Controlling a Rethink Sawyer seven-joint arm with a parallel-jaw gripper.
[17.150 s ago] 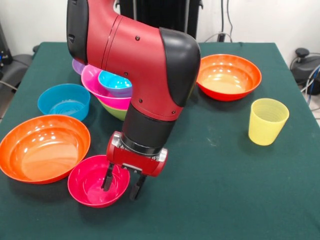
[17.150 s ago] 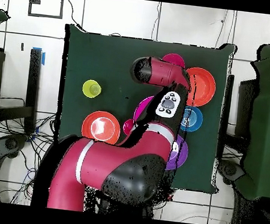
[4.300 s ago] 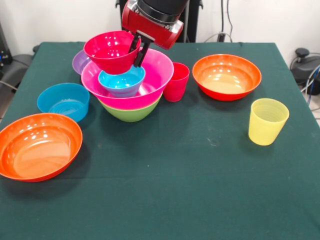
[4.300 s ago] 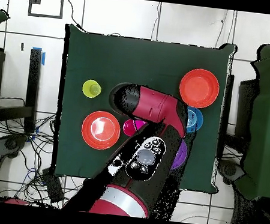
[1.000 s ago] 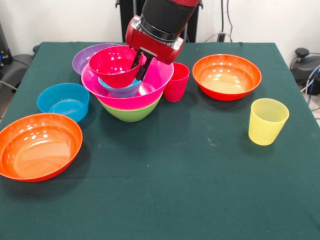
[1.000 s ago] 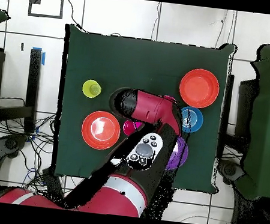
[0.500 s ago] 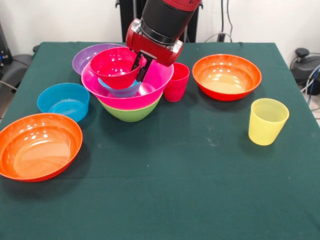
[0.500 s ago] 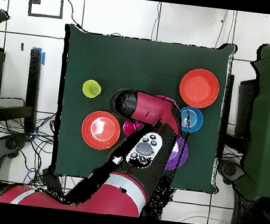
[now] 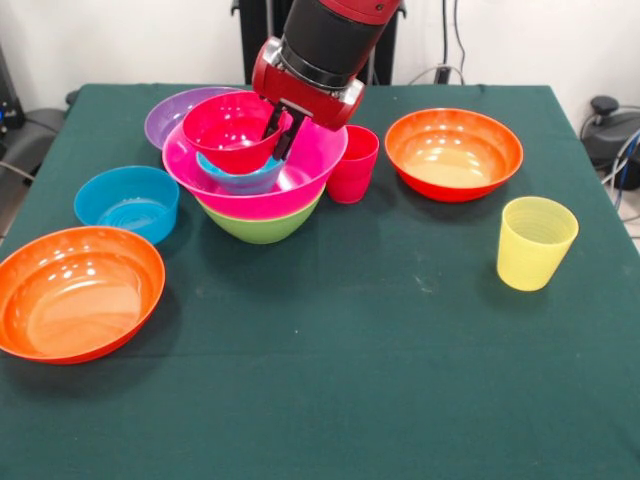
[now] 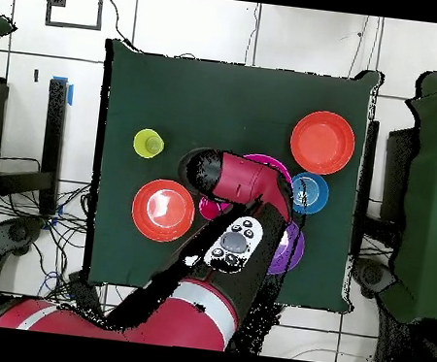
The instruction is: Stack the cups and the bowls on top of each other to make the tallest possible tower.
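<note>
The tower stands left of centre: a green bowl (image 9: 262,226) at the bottom, the large pink bowl (image 9: 305,172) in it, and a small blue bowl (image 9: 243,178) inside that. My gripper (image 9: 281,133) is shut on the right rim of the small red-pink bowl (image 9: 225,130), which I hold just above the blue bowl. A red cup (image 9: 352,165) stands just right of the tower and a yellow cup (image 9: 535,242) at the right. In the overhead view my arm (image 10: 240,240) hides the gripper and most of the stack; only the pink bowl's rim (image 10: 266,159) shows.
A purple bowl (image 9: 172,112) sits behind the tower and a loose blue bowl (image 9: 128,203) to its left. One orange bowl (image 9: 78,293) lies at the near left, another orange bowl (image 9: 455,152) at the far right.
The red-pink bowl was carried from the near table up over the stack and lowered to just above the blue bowl. Over the last second the gripper and bowl have barely shifted.
</note>
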